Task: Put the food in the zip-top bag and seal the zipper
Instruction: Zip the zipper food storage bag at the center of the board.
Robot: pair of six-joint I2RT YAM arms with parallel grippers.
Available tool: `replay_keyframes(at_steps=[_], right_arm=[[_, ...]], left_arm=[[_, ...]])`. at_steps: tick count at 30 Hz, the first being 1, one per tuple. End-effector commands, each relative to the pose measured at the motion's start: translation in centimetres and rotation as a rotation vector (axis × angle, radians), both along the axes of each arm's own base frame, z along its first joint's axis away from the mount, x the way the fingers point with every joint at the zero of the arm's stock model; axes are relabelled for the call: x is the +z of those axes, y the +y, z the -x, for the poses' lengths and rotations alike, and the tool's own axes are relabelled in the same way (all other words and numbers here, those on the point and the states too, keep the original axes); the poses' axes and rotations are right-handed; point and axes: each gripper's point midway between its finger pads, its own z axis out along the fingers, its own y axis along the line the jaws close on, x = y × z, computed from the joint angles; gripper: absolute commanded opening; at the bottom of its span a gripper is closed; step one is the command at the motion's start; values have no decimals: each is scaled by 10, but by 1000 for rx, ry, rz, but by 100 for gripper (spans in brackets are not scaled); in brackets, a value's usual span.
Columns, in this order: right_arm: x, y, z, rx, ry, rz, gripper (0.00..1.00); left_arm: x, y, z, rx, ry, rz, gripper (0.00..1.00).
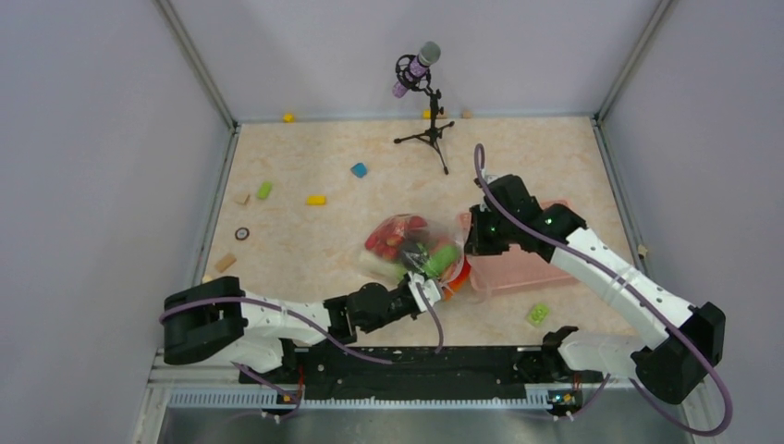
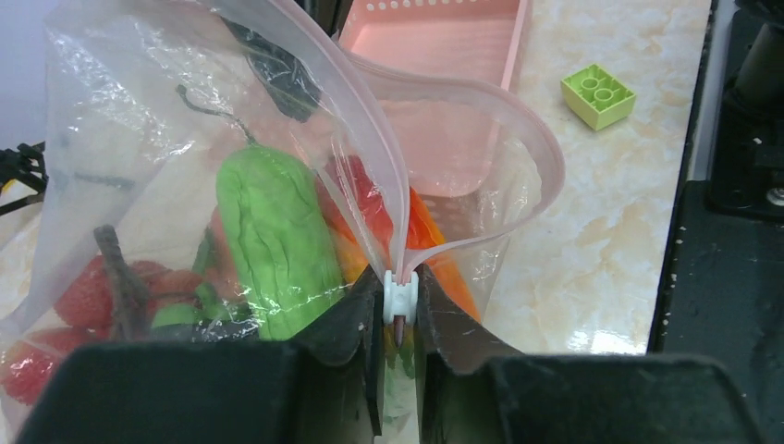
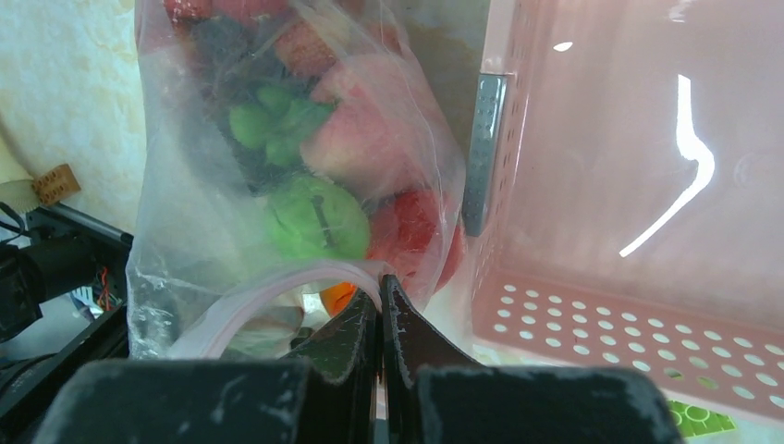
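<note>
filled zip-top bag (image 1: 407,242) mid-counter (image 1: 305,250), touching left side of pink basket (image 1: 522,268). toy produce inside: green cucumber (image 2: 277,240), red pieces. left claw (image 2: 400,319) pinching white zipper slider (image 2: 400,296) at bag's near end. right claw (image 3: 380,310) pressed together on zipper strip (image 2: 370,134) beside basket. mouth gapes between claws.

The zip-top bag (image 2: 139,139) is clear, thin plastic film, crinkled and glossy. Its zipper (image 2: 370,120) is a smoother, pink-tinted translucent strip with 1 white hard-plastic slider (image 2: 400,296). Inside, the cucumber (image 2: 273,240) looks dull green and wrinkled. At 1 o'clock of the bag, the basket (image 2: 444,37) is shiny pink moulded plastic with punched holes. At 2 o'clock a glossy green plastic brick (image 2: 598,95) lies on the polished, marble-patterned table (image 2: 592,213). The fingers (image 2: 337,338) of the left gripper (image 2: 399,314) are matt black and rough-grained
</note>
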Motion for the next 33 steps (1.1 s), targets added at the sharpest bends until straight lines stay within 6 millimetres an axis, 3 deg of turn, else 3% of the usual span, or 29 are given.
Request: replay_keyframes(at_steps=[1, 2, 6, 9, 12, 16, 18, 22, 24, 27, 31, 33], right_arm=[[10, -5, -1, -6, -35, -27, 0], [10, -6, -2, -9, -39, -25, 0], [14, -18, -9, -45, -72, 7, 1], [26, -24, -15, -7, -158, 32, 31], [59, -12, -20, 63, -315, -68, 50], [113, -11, -24, 43, -566, -216, 70], [141, -13, -13, 75, -695, -293, 79], [178, -4, 25, 225, -899, -485, 91], [192, -2, 45, 303, -1003, -557, 91], [200, 10, 78, 506, -1080, -636, 91], [190, 32, 98, 715, -975, -697, 87], [184, 45, 100, 797, -899, -726, 83]], left_arm=[[42, -1, 7, -32, -14, 147, 5], [43, -1, 8, -34, -11, 148, 0], [49, 5, 10, -30, 18, 157, 0], [58, 10, 10, -2, 81, 130, 0], [80, 21, 8, 60, 177, 122, 0], [102, 39, 6, 164, 320, 153, 0], [100, 48, 8, 194, 375, 131, 0], [86, 80, 8, 337, 490, 35, 0], [81, 95, 7, 393, 501, 4, 0], [93, 97, 11, 348, 487, 20, 0], [117, 99, 9, 349, 471, 80, 0], [119, 100, 8, 355, 475, 79, 0]])
